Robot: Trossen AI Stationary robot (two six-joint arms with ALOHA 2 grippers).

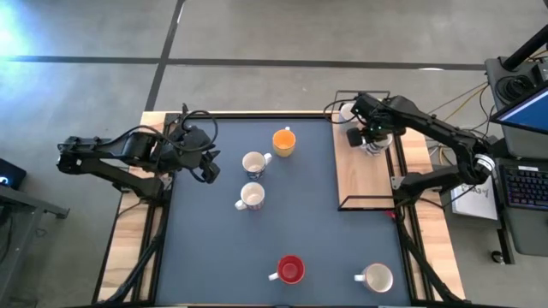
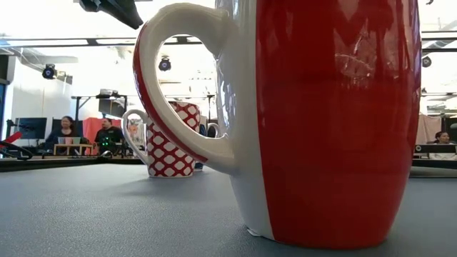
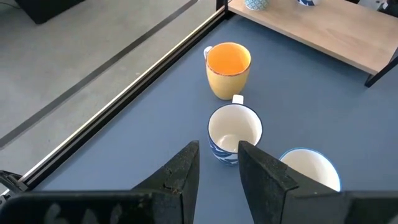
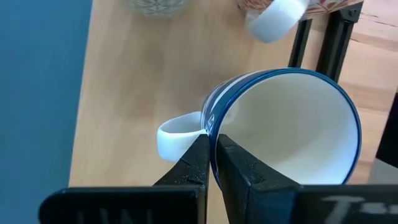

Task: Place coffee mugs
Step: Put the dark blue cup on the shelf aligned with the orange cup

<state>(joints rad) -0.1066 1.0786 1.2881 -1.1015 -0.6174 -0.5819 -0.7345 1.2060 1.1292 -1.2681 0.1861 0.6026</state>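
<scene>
**Right arm clamped on a blue-rimmed mug over the wooden shelf, five mugs waiting on the mat**

The right gripper [image 4: 211,163] had its two fingers pinched on the rim of a blue-rimmed mug [image 4: 292,130], one finger inside the wall and one outside, right beside the handle. That mug sat at the upper right of the high view, over the wooden shelf [image 1: 364,184], and whether it stood on the wood or hung just above it could not be told. Near it on the shelf were at least two more mugs, a patterned one [image 4: 152,6] and a white one [image 4: 273,22], so my read was that about three of eight were placed or nearly so.

Over at the left of the high view, the left gripper [image 3: 217,163] hovered with fingers apart, holding nothing, aimed at the mugs mid-mat. Ahead of it were a white mug with a blue band [image 3: 234,132], the orange mug [image 3: 228,68] beyond it, and a second white mug [image 3: 311,169] alongside.

Left on the blue mat [image 1: 205,265]: those three, plus the red mug [image 1: 290,269] and a cream mug [image 1: 377,277] at the bottom of the high view. Five to go, I judged.
</scene>
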